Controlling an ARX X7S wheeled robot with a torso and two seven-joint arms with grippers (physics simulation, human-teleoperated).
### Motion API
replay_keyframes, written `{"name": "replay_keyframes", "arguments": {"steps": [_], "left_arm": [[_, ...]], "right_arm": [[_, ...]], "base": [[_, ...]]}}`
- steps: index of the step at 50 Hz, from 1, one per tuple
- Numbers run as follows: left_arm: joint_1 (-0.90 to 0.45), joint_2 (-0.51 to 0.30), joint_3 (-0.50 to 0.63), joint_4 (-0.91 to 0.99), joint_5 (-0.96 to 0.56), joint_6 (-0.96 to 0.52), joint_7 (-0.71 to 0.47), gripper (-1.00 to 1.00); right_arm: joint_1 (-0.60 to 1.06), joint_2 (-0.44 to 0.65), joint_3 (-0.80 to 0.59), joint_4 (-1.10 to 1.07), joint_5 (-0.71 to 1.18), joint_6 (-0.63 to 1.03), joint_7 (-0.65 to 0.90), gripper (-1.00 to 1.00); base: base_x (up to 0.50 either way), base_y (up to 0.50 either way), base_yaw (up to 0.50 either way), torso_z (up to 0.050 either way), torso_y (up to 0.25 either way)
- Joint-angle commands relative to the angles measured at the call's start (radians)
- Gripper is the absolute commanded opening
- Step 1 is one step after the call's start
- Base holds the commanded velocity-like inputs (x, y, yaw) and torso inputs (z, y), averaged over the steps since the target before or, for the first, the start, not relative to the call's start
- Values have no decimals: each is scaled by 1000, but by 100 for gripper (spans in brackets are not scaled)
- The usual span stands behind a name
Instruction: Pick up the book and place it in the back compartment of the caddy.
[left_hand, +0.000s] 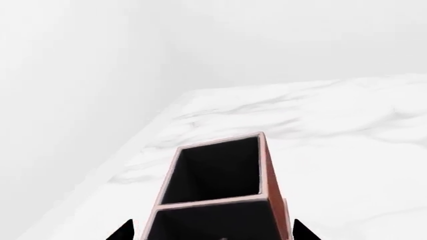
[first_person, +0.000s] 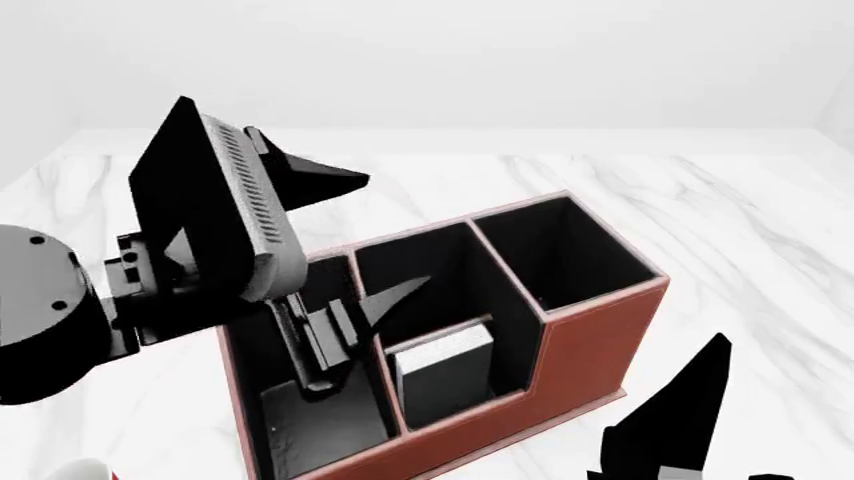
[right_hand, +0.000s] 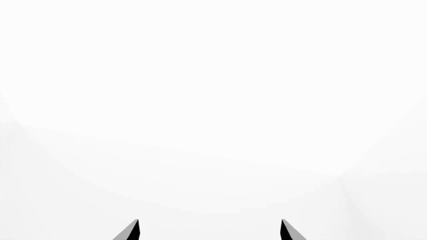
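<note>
The reddish-brown caddy (first_person: 587, 340) with black-lined cells stands on the white marble table. The book (first_person: 447, 352), black with white page edges, stands upright in a small cell at the caddy's lower near side, beside the taller cells. My left gripper (first_person: 390, 232) is open and empty and hovers above the caddy's middle cells, apart from the book. In the left wrist view the caddy (left_hand: 270, 170) lies below the spread fingertips of the left gripper (left_hand: 213, 232); the book is hidden there. My right gripper (first_person: 681, 420) is open and empty, near the caddy's right end; its wrist view (right_hand: 210, 229) shows only blank white.
The marble table (first_person: 747, 230) stretches round the caddy, and its edge (left_hand: 133, 145) shows in the left wrist view. A bit of something white and red (first_person: 83, 471) shows at the lower left corner of the head view.
</note>
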Motion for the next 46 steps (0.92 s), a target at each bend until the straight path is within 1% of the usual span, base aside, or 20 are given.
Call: {"name": "replay_keyframes", "arguments": {"steps": [1, 3, 6, 11, 12, 13, 14, 16, 17, 21, 23, 26, 29, 30, 31, 34, 38, 43, 45, 46], "left_arm": [[244, -251, -144, 165, 19, 331, -35, 100], [299, -290, -153, 167, -2, 405, -34, 100], [428, -339, -152, 168, 73, 571, -114, 100], [504, -384, -159, 169, 111, 696, -178, 100], [526, -392, -163, 172, 123, 728, -258, 100], [543, -397, -154, 182, 159, 730, -280, 100], [581, -397, -140, 189, 259, 749, -354, 100], [629, -409, -128, 190, 287, 815, -382, 100], [658, -409, -126, 175, 341, 844, -463, 100], [739, -444, -123, 154, 364, 1006, -595, 100], [800, -480, -111, 158, 440, 1108, -712, 100], [852, -513, -94, 184, 596, 1160, -876, 100], [889, -541, -74, 213, 709, 1198, -983, 100], [901, -567, -67, 235, 790, 1180, -1083, 100], [908, -574, -62, 240, 806, 1182, -1106, 100], [927, -594, -46, 289, 955, 1130, -1290, 100], [945, -595, -29, 321, 1044, 1063, -1396, 100], [946, -595, -30, 362, 1161, 1012, -1666, 100], [948, -595, -28, 368, 1157, 1023, -1657, 100], [918, -595, -59, 391, 1139, 954, -1674, 100]], "right_arm": [[-2, -15, 18, -13, -19, 7, -20, 100], [-4, -13, 19, -13, -20, 5, -19, 100], [-6, -10, 25, -16, -14, 7, -16, 100], [-6, -11, 24, -18, -18, 7, -15, 100], [-5, -10, 24, -20, -18, 9, -16, 100], [-6, -9, 26, -24, -17, 11, -16, 100], [-8, -7, 31, -30, -15, 13, -15, 100], [-12, -4, 37, -37, -13, 15, -14, 100], [-13, -4, 40, -43, -12, 18, -13, 100], [-15, -1, 46, -51, -14, 23, -13, 100], [-16, 2, 55, -62, -9, 31, -13, 100], [-21, 8, 68, -75, -5, 37, -11, 100], [-27, 13, 81, -87, -1, 43, -9, 100], [-29, 15, 89, -98, 2, 52, -10, 100], [-31, 17, 91, -104, 4, 55, -11, 100], [-38, 26, 123, -147, 18, 81, -11, 100], [-49, 36, 163, -200, 31, 109, -12, 100], [-74, 41, 220, -257, 42, 138, -4, 100], [-87, 45, 243, -263, 49, 133, 5, 100], [-98, 48, 265, -279, 55, 131, 11, 100]], "base": [[0, 0, 0, 0, 0], [0, 0, 0, 0, 0], [0, 0, 0, 0, 0], [0, 0, 0, 0, 0], [0, 0, 0, 0, 0], [0, 0, 0, 0, 0], [0, 0, 0, 0, 0], [0, 0, 0, 0, 0], [0, 0, 0, 0, 0], [0, 0, 0, 0, 0], [0, 0, 0, 0, 0], [0, 0, 0, 0, 0], [0, 0, 0, 0, 0], [0, 0, 0, 0, 0], [0, 0, 0, 0, 0], [0, 0, 0, 0, 0], [0, 0, 0, 0, 0], [0, 0, 0, 0, 0], [0, 0, 0, 0, 0], [0, 0, 0, 0, 0]]}}
